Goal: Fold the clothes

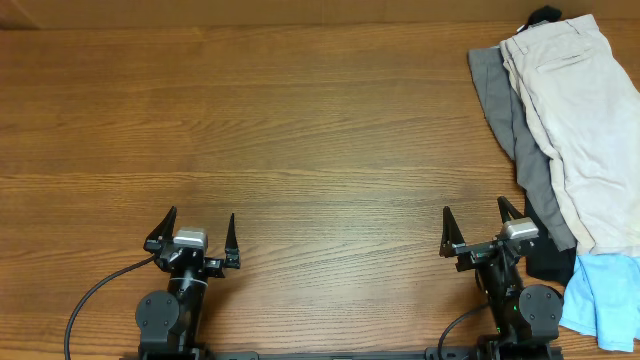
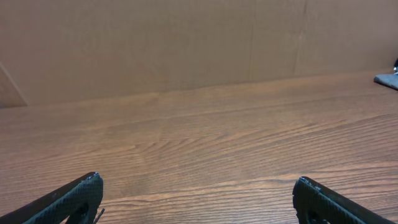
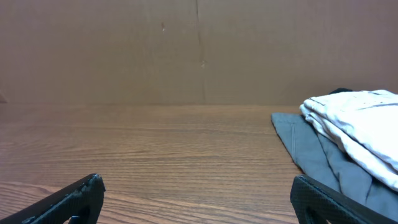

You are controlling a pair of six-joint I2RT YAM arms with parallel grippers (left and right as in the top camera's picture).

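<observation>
Both grippers wide, shorts heaped at two o'clock

Closest to the lower edge of the overhead view, the left gripper [image 1: 201, 216] sits at seven o'clock and the right gripper [image 1: 474, 208] at five o'clock. Each has its jaws spread wide with nothing between them, fingertips aimed toward twelve. A brown wood-grain table [image 1: 300, 120] fills the whole view, its grain running from nine to three. At two o'clock the beige shorts [image 1: 580, 110] lie crumpled, a welt pocket facing up, on top of a grey garment [image 1: 522, 140] whose edge pokes out toward nine. Dark cloth [image 1: 548, 258] shows under the heap, just beside the right gripper. A light blue garment [image 1: 605, 300] lies at four o'clock, just beside the heap. Both wrist views show a plain brown wall [image 3: 124, 50] rising at the table's far edge
</observation>
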